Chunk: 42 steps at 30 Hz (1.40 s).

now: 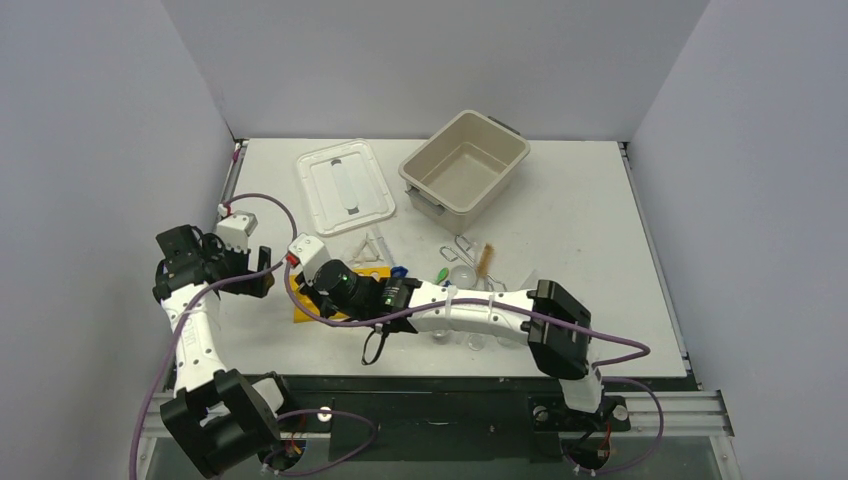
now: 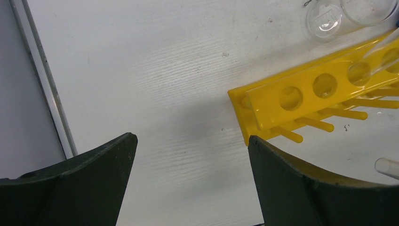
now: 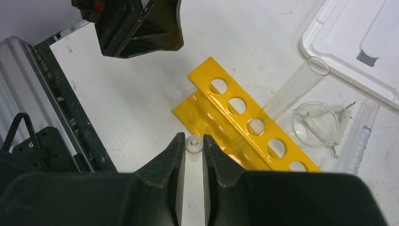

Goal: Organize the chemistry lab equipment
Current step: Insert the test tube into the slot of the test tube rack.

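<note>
One small clear glass tube (image 3: 193,144) sits clenched in our right pincer (image 3: 193,139), just short of the yellow plastic holed rack (image 3: 235,123); lowered off-centre, it could strike the rim and slip. Our left pincer (image 2: 192,141) gapes, released, beside the rack's end. Overhead, our right arm (image 1: 480,312) stretches across the white desk (image 1: 600,250), left arm (image 1: 195,330) folded.

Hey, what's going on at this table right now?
Two robot arms are sorting lab glassware. The right gripper is shut on a small clear test tube, holding it beside one end of the yellow tube rack. Another test tube leans in one of the rack's holes. The left gripper is open and holds nothing, hovering by the rack's end. A glass dish lies nearby.
</note>
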Each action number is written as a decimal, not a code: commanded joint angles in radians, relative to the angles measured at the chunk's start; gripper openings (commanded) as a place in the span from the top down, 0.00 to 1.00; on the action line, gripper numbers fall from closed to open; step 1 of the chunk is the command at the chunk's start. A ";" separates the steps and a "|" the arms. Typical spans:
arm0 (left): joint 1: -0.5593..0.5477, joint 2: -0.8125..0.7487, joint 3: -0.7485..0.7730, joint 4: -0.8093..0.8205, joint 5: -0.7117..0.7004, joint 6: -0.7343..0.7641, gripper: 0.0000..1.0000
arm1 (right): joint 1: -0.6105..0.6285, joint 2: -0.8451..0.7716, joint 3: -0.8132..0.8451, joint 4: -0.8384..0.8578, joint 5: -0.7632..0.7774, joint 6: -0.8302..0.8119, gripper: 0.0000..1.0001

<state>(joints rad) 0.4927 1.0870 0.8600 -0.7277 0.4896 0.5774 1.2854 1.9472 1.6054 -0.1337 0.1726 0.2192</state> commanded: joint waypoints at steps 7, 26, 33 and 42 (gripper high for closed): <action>0.006 0.008 0.032 0.027 0.048 -0.008 0.12 | 0.000 0.057 0.042 0.114 0.057 -0.034 1.00; 0.006 0.019 0.030 0.018 0.060 0.007 0.12 | -0.029 0.104 0.046 0.165 0.042 -0.007 1.00; 0.006 0.024 0.032 0.010 0.060 0.021 0.12 | -0.033 0.108 0.049 0.167 0.039 -0.005 1.00; 0.006 0.021 0.024 -0.003 0.058 0.042 0.12 | -0.031 0.085 0.041 0.178 0.028 -0.004 1.00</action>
<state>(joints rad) 0.4927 1.1103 0.8600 -0.7303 0.5213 0.5930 1.2617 2.0560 1.6165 -0.0074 0.2039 0.2058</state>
